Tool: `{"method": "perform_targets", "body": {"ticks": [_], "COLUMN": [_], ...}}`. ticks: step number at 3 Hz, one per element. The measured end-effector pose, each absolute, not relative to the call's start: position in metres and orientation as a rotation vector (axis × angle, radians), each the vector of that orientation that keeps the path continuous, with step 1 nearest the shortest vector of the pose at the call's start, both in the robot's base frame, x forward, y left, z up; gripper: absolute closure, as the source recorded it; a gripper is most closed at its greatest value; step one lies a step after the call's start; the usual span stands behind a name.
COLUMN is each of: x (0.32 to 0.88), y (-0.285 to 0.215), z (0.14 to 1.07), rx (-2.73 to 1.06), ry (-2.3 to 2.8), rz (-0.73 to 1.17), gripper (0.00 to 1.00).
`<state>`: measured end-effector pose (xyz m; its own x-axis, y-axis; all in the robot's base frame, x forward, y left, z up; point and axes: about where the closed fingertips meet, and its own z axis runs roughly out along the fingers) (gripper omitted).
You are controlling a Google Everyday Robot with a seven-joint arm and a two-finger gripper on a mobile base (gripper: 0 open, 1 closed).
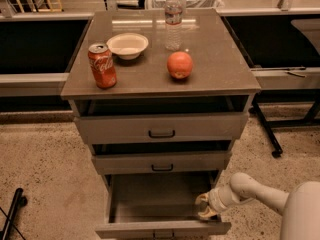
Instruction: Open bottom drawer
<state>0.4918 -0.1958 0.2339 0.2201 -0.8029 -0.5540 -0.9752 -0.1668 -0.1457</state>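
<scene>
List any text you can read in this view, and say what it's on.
"Coca-Cola": white script running down the red can, only roughly legible.
Water bottle label: too blurred to read.
Bowl: no text.
Gripper, at the right inner side of the pulled-out bottom drawer: no readable marking on either.
</scene>
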Motion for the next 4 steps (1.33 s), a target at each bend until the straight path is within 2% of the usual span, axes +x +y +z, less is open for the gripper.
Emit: {"method": "perform_targets", "body": {"ticks": [1, 2, 4], "x": [0.504, 0.505, 0.474], "y": [-0.192, -0.184, -0.184], "z": [0.180, 0.158, 0.151], "rx": [-1.957, -1.959, -2.004], "ry": [1.682, 1.684, 1.718], "rz": [0.551, 0.580, 0.695], "gripper": [0.96, 1.00, 1.00]}}
